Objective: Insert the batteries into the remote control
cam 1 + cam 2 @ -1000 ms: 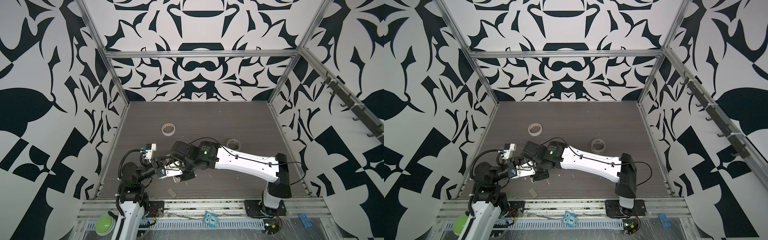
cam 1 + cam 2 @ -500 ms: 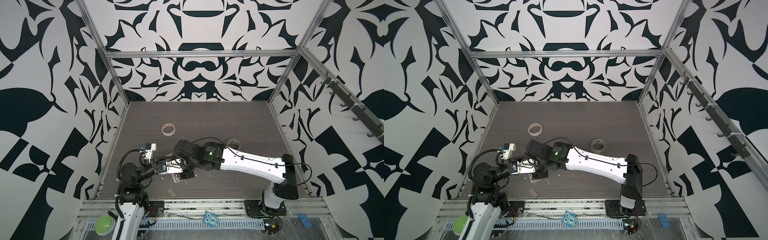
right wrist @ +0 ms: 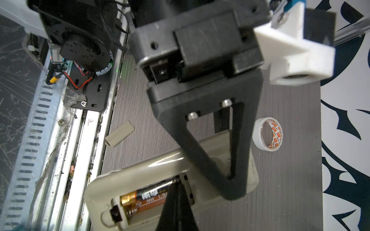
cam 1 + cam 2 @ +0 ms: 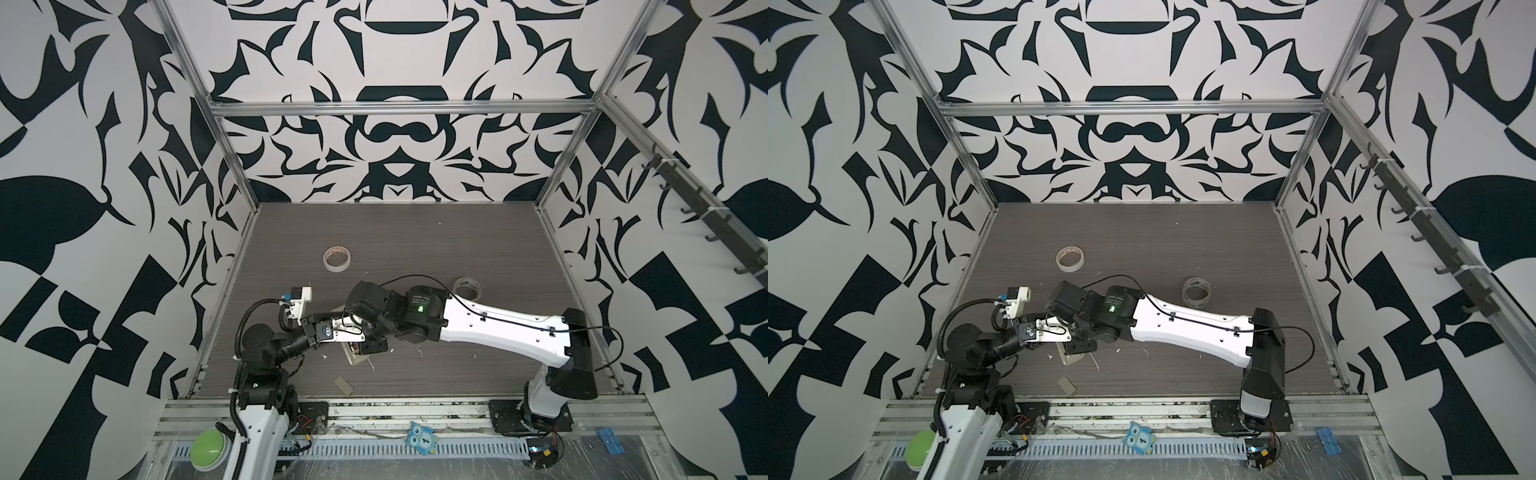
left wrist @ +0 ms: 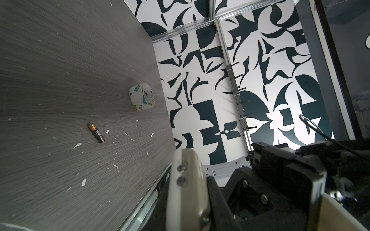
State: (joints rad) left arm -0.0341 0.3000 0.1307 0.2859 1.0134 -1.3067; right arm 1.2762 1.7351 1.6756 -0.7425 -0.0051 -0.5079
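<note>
My left gripper (image 4: 351, 338) is shut on the remote control (image 3: 140, 172), which it holds well above the table near the front left, beige back up and battery bay open. One of its black fingers (image 3: 212, 152) lies across the remote's back. One of the batteries (image 3: 148, 195) lies in the bay, gold end toward the spring. My right gripper (image 3: 177, 191) is shut, and its tips rest on that battery's far end. In the left wrist view the remote control (image 5: 186, 190) shows edge-on, and a second battery (image 5: 96, 133) lies loose on the table. In both top views the remote control (image 4: 1069, 353) peeks out under both wrists.
The beige battery cover (image 4: 344, 385) lies near the table's front edge. A paper tape roll (image 4: 337, 258) sits at mid-left and a clear tape roll (image 4: 467, 286) beside the right forearm. White scraps dot the wood. Metal rails (image 4: 374, 411) run along the front.
The right arm's elbow has swung to the right while its wrist stayed over the remote. Its jaws have closed the last bit. The left arm has held still.
</note>
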